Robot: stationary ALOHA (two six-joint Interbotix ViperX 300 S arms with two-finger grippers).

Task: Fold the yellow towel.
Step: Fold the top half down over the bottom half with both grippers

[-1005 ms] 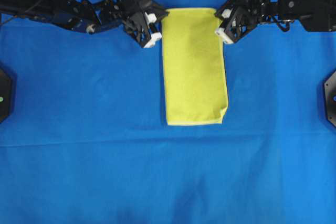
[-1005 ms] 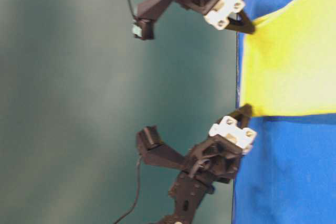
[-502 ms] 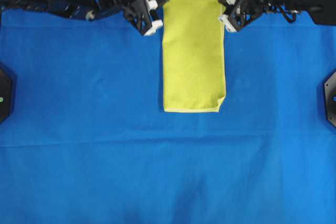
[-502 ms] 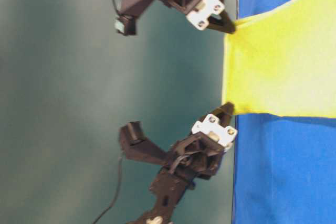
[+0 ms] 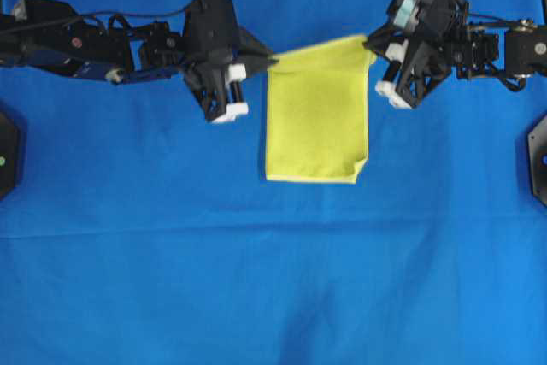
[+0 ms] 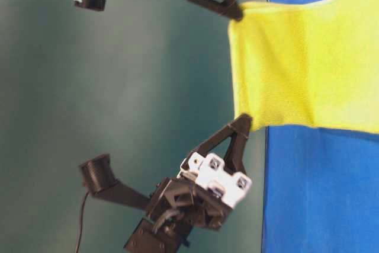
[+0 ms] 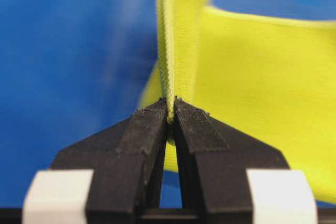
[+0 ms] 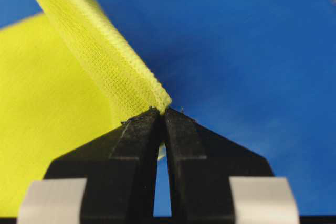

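Black jaws on both sides are pinched tight on the cloth: left gripper [image 5: 272, 61] and right gripper [image 5: 371, 40] each clamp a far corner of the yellow towel [image 5: 316, 117], lifting that edge off the blue table cover [image 5: 256, 279], presumably to fold it over the near end.

Both arms reaching in from opposite sides, raised above the tabletop. Left hand [image 5: 272, 61] pinched tight on a towel corner; right hand [image 5: 371, 40] likewise clamped on the opposite corner.
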